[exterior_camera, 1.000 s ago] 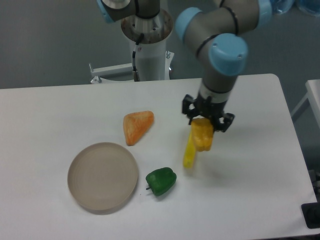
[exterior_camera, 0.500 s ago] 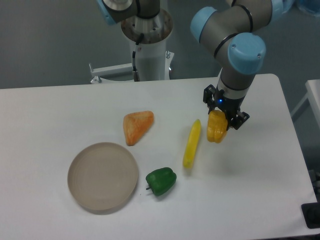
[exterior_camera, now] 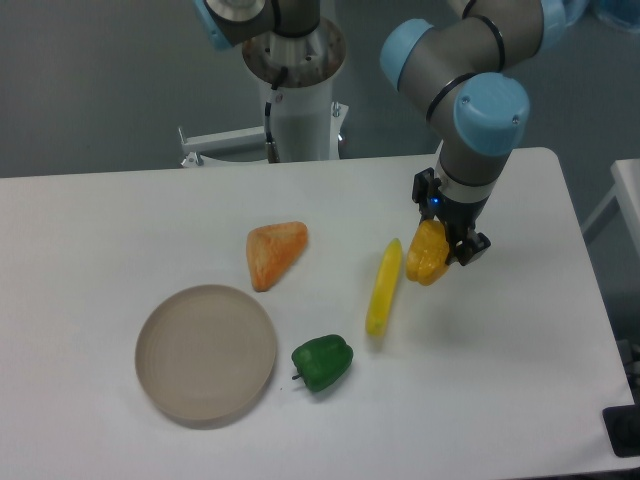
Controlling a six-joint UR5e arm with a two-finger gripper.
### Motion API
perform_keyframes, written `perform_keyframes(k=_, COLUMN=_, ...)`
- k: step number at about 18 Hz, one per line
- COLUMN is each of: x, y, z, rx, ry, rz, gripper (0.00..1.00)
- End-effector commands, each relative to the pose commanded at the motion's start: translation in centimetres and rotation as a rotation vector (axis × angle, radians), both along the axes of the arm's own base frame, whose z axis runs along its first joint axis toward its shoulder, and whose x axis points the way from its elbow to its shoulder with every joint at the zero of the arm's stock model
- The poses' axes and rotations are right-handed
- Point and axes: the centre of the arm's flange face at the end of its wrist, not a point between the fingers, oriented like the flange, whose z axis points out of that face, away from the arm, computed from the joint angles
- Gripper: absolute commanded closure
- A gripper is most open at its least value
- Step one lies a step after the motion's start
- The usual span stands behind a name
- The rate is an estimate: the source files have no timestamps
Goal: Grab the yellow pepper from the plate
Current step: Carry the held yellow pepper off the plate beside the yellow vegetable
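Far left on the white table (exterior_camera: 90, 220) sits the plate (exterior_camera: 206, 352), with nothing on it. Next come the orange wedge (exterior_camera: 274, 251), the green pepper (exterior_camera: 322, 362) and the long yellow vegetable (exterior_camera: 383, 286). Just right of that, the gripper (exterior_camera: 440, 250) hangs over the table, its fingers pinching the yellow pepper (exterior_camera: 425, 255), which hangs tilted between them, well apart from the plate.

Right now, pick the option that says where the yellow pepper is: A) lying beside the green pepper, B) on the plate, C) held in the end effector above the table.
C: the end effector is shut on the yellow pepper, and the plate is empty.
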Motion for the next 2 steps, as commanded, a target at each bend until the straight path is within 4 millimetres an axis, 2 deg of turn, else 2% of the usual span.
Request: perform_keyframes(k=2, x=-0.1, y=-0.06, z=0.02, rx=0.0, ry=0.002, rz=0.002, gripper=0.72)
